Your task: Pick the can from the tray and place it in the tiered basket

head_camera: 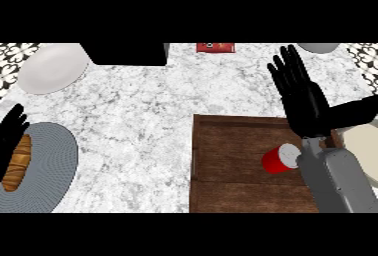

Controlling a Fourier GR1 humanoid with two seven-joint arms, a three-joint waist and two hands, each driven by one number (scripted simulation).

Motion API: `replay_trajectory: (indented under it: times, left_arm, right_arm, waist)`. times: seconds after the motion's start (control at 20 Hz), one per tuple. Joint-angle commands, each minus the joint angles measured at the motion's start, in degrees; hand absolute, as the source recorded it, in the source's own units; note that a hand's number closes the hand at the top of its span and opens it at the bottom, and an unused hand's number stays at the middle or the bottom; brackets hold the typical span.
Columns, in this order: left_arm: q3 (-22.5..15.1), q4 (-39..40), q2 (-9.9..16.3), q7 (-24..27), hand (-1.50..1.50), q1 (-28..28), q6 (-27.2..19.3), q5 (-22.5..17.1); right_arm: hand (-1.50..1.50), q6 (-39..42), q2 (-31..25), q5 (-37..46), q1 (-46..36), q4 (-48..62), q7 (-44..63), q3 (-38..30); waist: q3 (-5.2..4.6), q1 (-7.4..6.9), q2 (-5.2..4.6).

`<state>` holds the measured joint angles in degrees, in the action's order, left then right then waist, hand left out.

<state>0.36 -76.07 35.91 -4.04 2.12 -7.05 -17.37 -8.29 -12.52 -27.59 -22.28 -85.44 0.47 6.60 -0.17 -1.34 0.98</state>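
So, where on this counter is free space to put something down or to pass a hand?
The marble counter is bare between the white oval plate, the grey round plate and the brown wooden tray. The tray's left half is also bare. It is crowded around the red can, beside the right hand.

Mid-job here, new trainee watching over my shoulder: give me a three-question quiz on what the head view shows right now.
1. True or false: the right hand is curled round the red can.
2. What does the can rest on? A) the grey plate B) the brown wooden tray C) the bare marble counter
3. Fill in: the left hand shows at the view's ____ edge, beside the grey plate holding a bread roll.

Key: 1 false, its fingers are straight and it is beyond the can. 2 B. 3 left.
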Motion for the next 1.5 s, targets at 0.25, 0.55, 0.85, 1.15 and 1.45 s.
replay_trajectory:
  times: [0.25, 0.55, 0.85, 1.15, 1.45]
  left_arm:
    - [-4.2, -6.3, -3.4, 5.4, 0.00, 4.6, -7.8, 10.8]
    - [-6.6, -4.8, -7.0, 6.2, 0.00, 3.4, -6.9, 11.0]
    - [-6.5, -4.1, -7.3, 2.3, 0.00, 6.6, -5.8, 11.7]
    - [-7.8, -3.5, -8.5, 2.4, 0.00, 8.4, -6.5, 13.5]
    - [-8.2, -3.6, -10.8, 0.7, 0.00, 9.4, -7.8, 15.5]
  right_arm:
    - [1.50, 24.2, -12.2, -10.1, 4.7, -2.8, 5.6, -1.8]
    - [-1.50, 4.8, -20.3, 7.8, 14.9, 1.8, 4.4, -7.4]
    - [-1.50, 15.9, -32.1, 5.6, 16.0, -8.4, 11.9, -9.9]
    - [-1.50, 30.7, -43.8, 7.3, 12.9, -11.4, 17.5, -4.6]
    - [-1.50, 30.1, -42.2, 8.1, 3.5, -16.6, 33.4, 0.9]
  waist:
    - [0.27, 2.45, -0.79]
    - [0.13, 2.99, -0.82]
    - [0.07, 2.42, -0.74]
    - [0.03, 1.80, -0.98]
    - [0.08, 0.74, -1.04]
